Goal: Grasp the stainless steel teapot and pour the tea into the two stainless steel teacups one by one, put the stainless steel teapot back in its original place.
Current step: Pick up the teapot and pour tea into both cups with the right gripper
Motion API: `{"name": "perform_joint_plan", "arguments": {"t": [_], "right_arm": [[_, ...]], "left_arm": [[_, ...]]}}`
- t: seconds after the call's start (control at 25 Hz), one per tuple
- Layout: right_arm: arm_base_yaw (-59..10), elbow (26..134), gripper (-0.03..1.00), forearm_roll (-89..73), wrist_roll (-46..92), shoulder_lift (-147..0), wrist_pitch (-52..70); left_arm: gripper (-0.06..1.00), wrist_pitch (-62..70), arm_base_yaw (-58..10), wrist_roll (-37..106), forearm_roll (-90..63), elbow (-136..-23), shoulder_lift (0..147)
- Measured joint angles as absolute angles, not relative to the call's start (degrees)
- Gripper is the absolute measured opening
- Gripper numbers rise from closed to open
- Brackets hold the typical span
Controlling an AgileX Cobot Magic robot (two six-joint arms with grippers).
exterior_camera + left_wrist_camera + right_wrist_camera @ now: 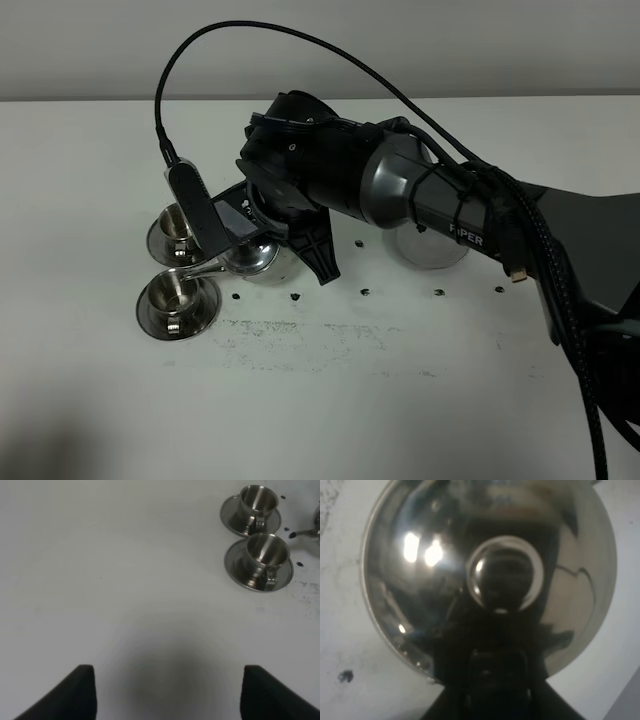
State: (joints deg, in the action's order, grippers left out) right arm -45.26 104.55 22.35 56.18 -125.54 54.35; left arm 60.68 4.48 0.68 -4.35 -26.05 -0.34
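Teacups on saucers [208,308], the far teacup [180,230] and near teacup [172,297], stand at nine o'clock from the stainless steel teapot [256,258], spout toward them. Right gripper [496,672] is clamped on the teapot; coaster disc [432,254] lies at three o'clock. Left gripper [167,695] gapes wide, empty.

Reads "PIPER", in pale capitals, on the dark casing of the right arm [470,232]. Sits well behind the jaws, up the forearm, just past a black strap. Slants along the casing's length. Legible from the high camera only. Nothing readable close by the jaws in either wrist view.
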Motion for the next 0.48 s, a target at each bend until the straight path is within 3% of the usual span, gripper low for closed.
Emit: {"name": "perform_joint_plan", "arguments": {"t": [0.48], "right_arm": [[-47.5,104.5,0.19,28.5,55.2,-126.6,52.5]], "left_arm": [[0.59,60.7,4.5,0.7,-4.3,-26.0,-0.3]]}}
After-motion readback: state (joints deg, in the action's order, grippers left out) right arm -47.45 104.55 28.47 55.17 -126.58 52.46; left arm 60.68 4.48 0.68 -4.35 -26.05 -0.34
